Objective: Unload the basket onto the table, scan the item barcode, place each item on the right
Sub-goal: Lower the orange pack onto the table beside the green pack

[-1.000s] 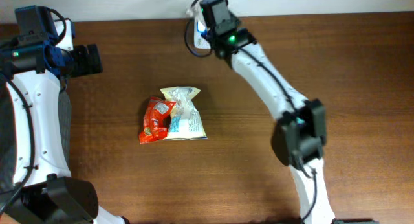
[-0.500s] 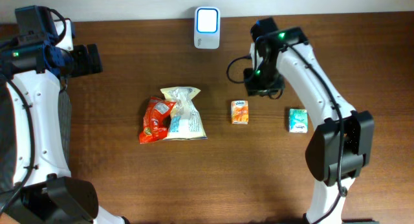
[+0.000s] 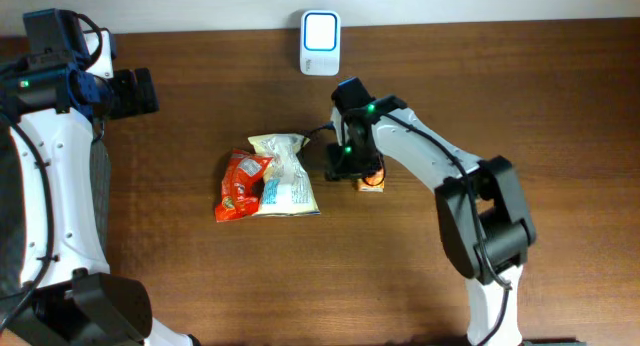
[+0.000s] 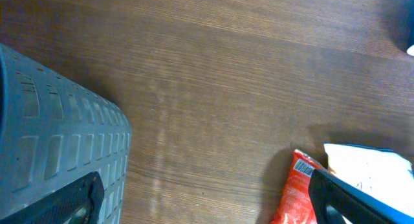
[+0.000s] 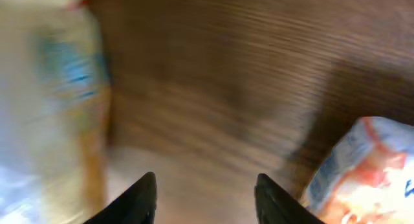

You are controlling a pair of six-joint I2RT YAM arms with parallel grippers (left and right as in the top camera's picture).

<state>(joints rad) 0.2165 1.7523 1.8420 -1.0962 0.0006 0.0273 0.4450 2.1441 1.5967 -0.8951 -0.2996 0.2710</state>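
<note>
Right pincer (image 5: 206, 197) has swung left onto the orange packet (image 3: 372, 184) at mid-frame.
It stands spread, gripping nothing; the left pincer (image 4: 204, 199), upper left of the overhead view, is spread wide above the counter (image 3: 560, 106).

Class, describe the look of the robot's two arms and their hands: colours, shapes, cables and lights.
Both arms have smooth white tubular links joined by chunky black joint housings. The left arm has a blue part and looping black cables near its wrist. The right arm shows a small green light. The left hand and right hand are black, with tapered fingers.
</note>
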